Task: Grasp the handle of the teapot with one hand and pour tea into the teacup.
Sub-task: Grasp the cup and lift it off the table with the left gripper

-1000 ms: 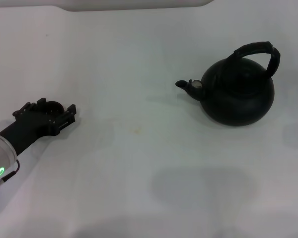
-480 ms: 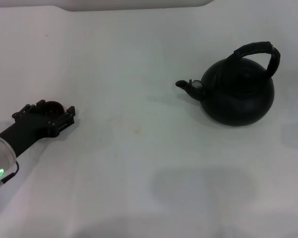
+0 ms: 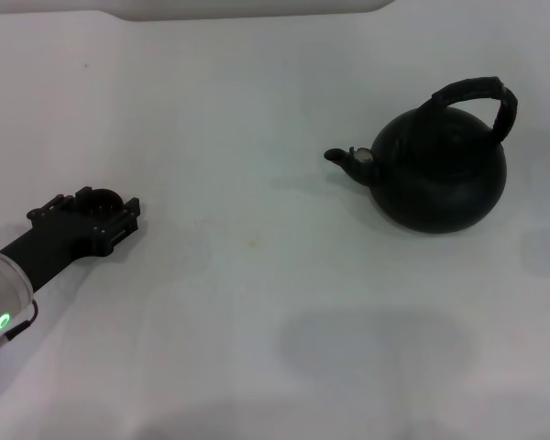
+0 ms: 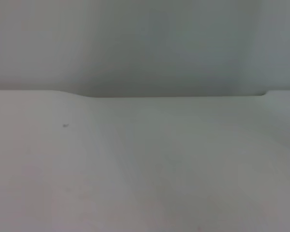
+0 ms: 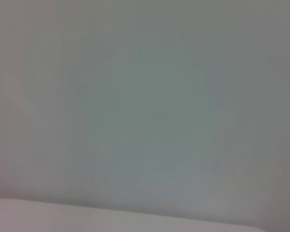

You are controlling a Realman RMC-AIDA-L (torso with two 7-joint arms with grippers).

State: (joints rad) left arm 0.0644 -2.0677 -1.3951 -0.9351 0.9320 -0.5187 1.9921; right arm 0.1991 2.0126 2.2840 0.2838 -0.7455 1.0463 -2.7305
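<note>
Left hand (image 3: 96, 215) low at near left of surface (image 3: 257, 302), around teacup (image 3: 99, 200), grip state unclear; teapot (image 3: 440, 170) well apart, far right, handle (image 3: 477, 96) untouched

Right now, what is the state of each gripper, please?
Left gripper: low on the table's left side, around the teacup; whether it is gripping cannot be told.
Right gripper: not in view.
</note>
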